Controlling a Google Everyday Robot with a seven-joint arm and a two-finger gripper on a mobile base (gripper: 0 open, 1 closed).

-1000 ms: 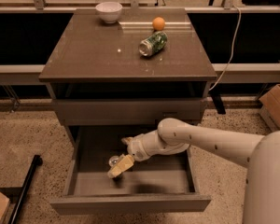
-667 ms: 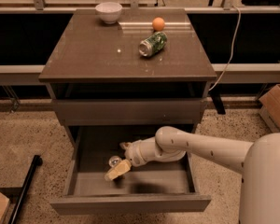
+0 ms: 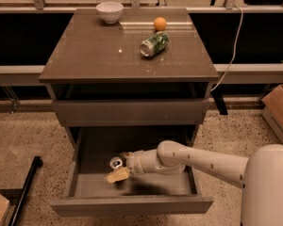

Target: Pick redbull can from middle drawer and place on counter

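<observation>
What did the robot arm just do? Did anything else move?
The arm sank lower into the open drawer, and its hand slid a little toward the front, beside the small can. That can, the green can, orange and bowl stayed put.

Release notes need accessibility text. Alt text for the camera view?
Robot arm reaches into the open middle drawer, tool open at the upright redbull can. On the counter above: a white bowl, an orange ball and a green can on its side.
</observation>
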